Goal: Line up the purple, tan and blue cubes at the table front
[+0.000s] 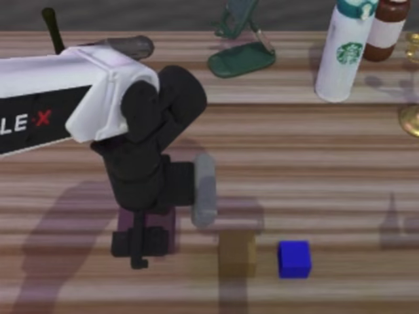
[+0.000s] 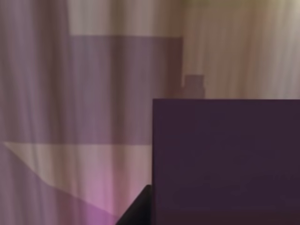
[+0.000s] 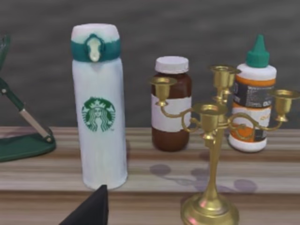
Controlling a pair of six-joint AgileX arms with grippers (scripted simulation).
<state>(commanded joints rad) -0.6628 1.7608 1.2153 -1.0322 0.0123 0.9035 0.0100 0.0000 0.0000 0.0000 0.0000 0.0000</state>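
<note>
the left arm (image 1: 98, 98) is seen reaching in from the top view's left, its black wrist bent down over the purple cube (image 1: 167, 226) at the front of the tabletop (image 1: 314, 190). the left gripper (image 1: 139, 252) is lowered at that cube, and most of the cube is hidden beneath it in the top view. whether the jaws are spread or pinching the cube cannot be told. in the left wrist view the purple cube (image 2: 225, 159) is shown very close, filling much of the picture, with a dark edge of the gripper just beside it.

the tan cube (image 1: 237, 252) is placed just to the right of the purple one, partly in the arm's shadow, and the blue cube (image 1: 294, 259) lies a little farther right, apart from the tan cube. all three are set in a rough row along the table front.

at the back of the tabletop a dark green stand (image 1: 241, 49), a white flask with a green logo (image 1: 344, 55) and a brown jar (image 1: 386, 29) are found, with a brass candelabra (image 1: 411, 121) at the right edge. in the right wrist view the flask (image 3: 99, 117), the jar (image 3: 171, 105), the candelabra (image 3: 213, 140) and a white squeeze bottle with a green cap (image 3: 253, 101) are shown, along with one dark tip of the right gripper (image 3: 91, 208); the state of its jaws cannot be told.
</note>
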